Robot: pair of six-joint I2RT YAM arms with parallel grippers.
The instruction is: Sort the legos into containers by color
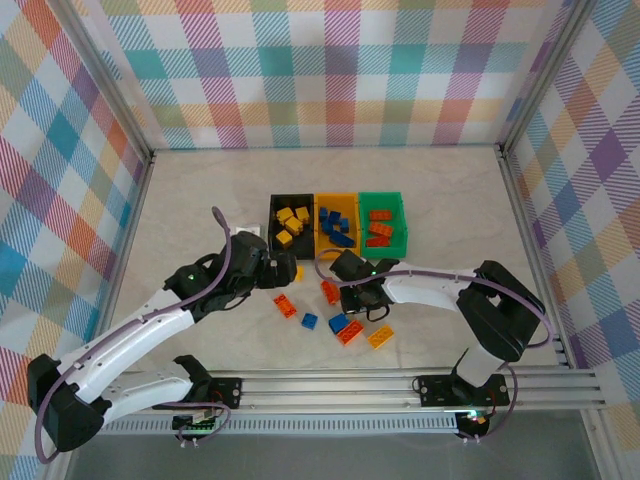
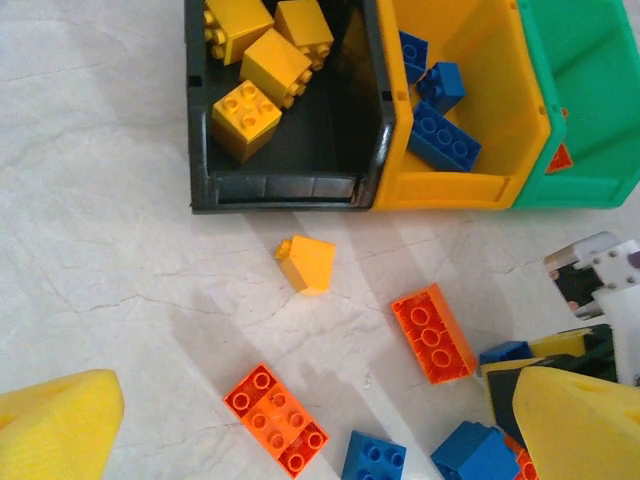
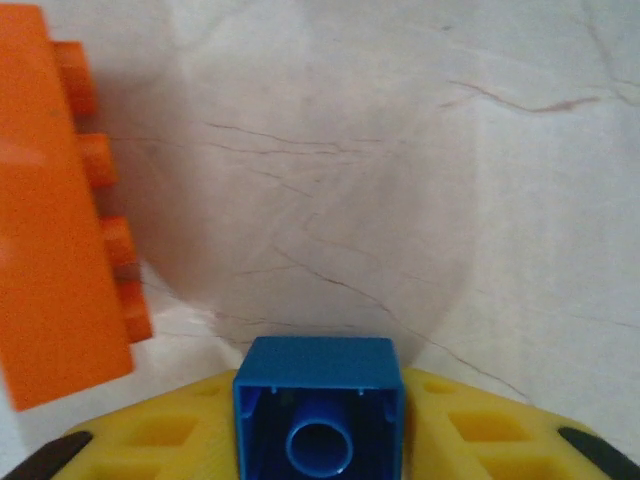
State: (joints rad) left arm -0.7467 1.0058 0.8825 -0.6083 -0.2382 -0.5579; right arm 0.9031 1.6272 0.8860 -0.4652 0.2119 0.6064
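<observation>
Three joined containers stand in a row: a black bin (image 1: pixel 292 196) (image 2: pixel 275 188) with yellow legos, a yellow-orange bin (image 1: pixel 337 196) (image 2: pixel 450 190) with blue ones, and a green bin (image 1: pixel 381 196) (image 2: pixel 575 185) with orange-red ones. In front of them lie loose legos: three orange bricks (image 2: pixel 277 418) (image 2: pixel 433 332), two yellow ones (image 2: pixel 307 263) and blue ones (image 2: pixel 374 460). My left gripper (image 1: pixel 283 270) (image 2: pixel 315 430) hangs open near the black bin, holding nothing. My right gripper (image 1: pixel 352 305) (image 3: pixel 318 400) is shut on a small blue lego (image 3: pixel 318 375), whose hollow underside faces the camera.
An orange brick (image 3: pixel 55 210) lies on its side just left of the right gripper. A yellow lego (image 1: pixel 380 337) and a blue one (image 1: pixel 309 321) lie nearer the arm bases. Checked walls enclose the marbled table on three sides.
</observation>
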